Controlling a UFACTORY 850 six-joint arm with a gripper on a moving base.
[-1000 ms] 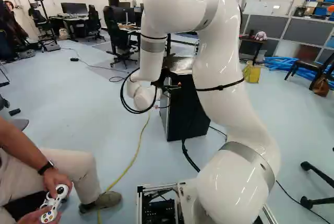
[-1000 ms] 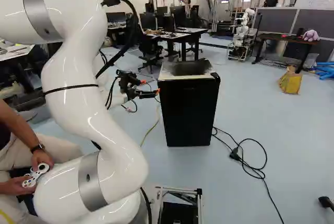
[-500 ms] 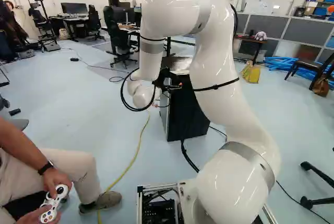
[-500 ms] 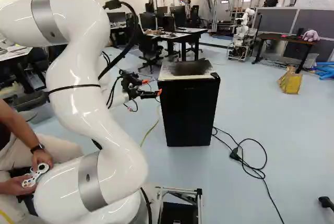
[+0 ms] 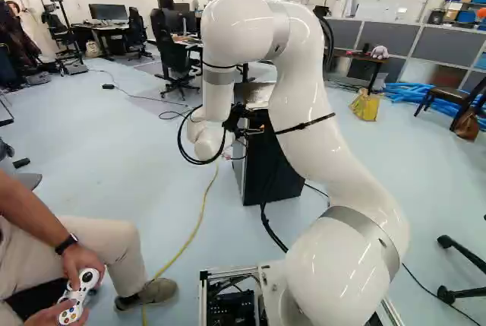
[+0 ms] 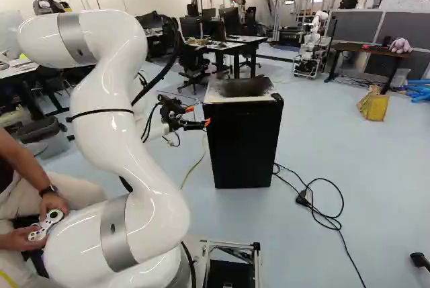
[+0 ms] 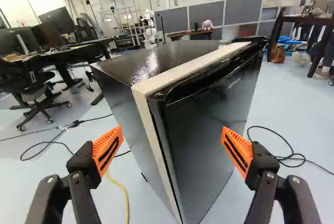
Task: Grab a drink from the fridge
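At the middle of the right base view: one black fridge [image 6: 242,144], upright on the pale blue floor [image 6: 336,154], door shut, its contents hidden, its top patched dark and pale. Item, to its left: one black gripper [image 6: 199,115] with orange-tipped fingers set apart, one above the other, pointing towards the fridge's near left edge. Item: one white arm [image 6: 121,147], filling much of the left side, bent over and reaching forward. Item, on the floor to the fridge's right: one looped black cord [image 6: 322,217]. Item, farther back: one yellow bag [image 6: 373,107]; beyond it a dark table [image 6: 366,49] bearing a pinkish plush toy [image 6: 400,45]; another white robot [image 6: 311,46] near that table.

Left base view: the same fridge, behind the arm and partly hidden by it. Item, trailing over the floor to the left: one yellow cable [image 5: 199,223]. Item, far right: a heap of blue tubing [image 5: 421,94].

Wrist view: gripper [image 7: 173,143] wide open, nothing gripped. Orange pads [image 7: 108,150] face one another across a broad gap; ahead, between them, the fridge's near upright edge, with the side wall on one hand and the shut black door [image 7: 209,114] on the other. Whether either finger touches the fridge, I cannot tell. Item: one wheeled office chair [image 7: 39,104], beyond the fridge's side.
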